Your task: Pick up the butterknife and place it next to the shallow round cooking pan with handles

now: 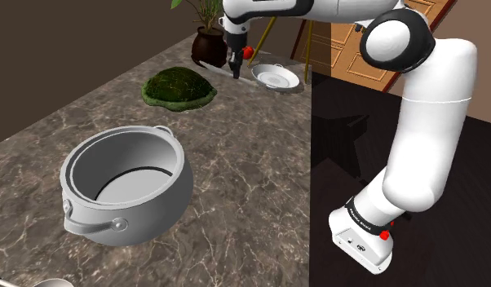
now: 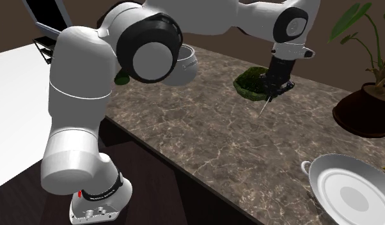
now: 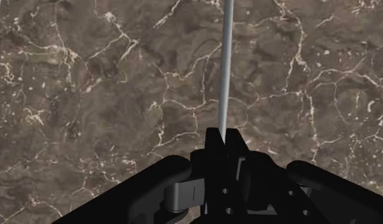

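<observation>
In the shoulder view, the arm [image 1: 415, 122] rises from its stand [image 1: 362, 240] at 4 o'clock in the picture and reaches across to 12 o'clock. There the gripper [image 1: 235, 70] points down over the brown marble counter [image 1: 236, 187]. The shallow pan [image 1: 276, 77], pale and round with small handles, sits just beside the gripper at its 3 o'clock. A green mound [image 1: 179, 88] lies at the gripper's 8 o'clock, and a potted plant [image 1: 210, 45] stands at its 10 o'clock. A large grey pot [image 1: 126, 183] with a bail handle stands well apart at 7 o'clock.

In the second exterior view, the gripper [image 2: 274, 88] hangs over the counter [image 2: 204, 134] with the butterknife [image 2: 268, 105] pinched in it. The knife is a thin pale sliver slanting down toward 7 o'clock, and its tip looks clear of the marble. The green mound [image 2: 247, 86] is at the gripper's 9 o'clock. The shallow pan [image 2: 348, 192] is well apart at 4 o'clock, and the potted plant [image 2: 367, 108] is at 3 o'clock. The grey pot [image 2: 187, 62] shows partly behind the arm's elbow at 9 o'clock.

In the wrist view, the gripper [image 3: 222, 135] has its fingers [image 3: 214, 141] drawn narrow, clasping the butterknife [image 3: 226, 70]. The slim grey blade runs straight out from the fingertips over the veined counter [image 3: 88, 95].
</observation>
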Tool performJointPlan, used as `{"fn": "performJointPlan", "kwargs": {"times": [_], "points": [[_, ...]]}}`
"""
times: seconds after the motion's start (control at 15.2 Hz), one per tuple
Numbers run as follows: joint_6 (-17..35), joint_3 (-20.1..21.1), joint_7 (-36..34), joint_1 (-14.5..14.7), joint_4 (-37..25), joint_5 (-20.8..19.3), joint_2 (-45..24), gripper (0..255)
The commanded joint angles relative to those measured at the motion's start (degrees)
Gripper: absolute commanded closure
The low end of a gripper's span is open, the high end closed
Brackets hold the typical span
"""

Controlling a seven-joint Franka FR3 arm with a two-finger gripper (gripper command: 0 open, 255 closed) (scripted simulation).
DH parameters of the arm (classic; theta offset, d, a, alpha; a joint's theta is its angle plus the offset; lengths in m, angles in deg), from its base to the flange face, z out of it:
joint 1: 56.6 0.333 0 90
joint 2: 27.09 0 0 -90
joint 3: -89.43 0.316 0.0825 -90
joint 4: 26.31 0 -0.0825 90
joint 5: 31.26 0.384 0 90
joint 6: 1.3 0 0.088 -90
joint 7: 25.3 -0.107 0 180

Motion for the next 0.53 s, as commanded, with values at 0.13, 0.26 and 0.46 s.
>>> {"fn": "performJointPlan", "kwargs": {"times": [0.13,0.26,0.46], "points": [[-4.75,-1.17,3.88,-1.7,-14.31,-0.36,-9.17,255],[-8.67,-1.72,5.88,-2.36,-24.52,-0.49,-15.25,255],[-6.03,-1.68,5.57,-2.53,-21.37,-0.51,-14.76,255]]}}
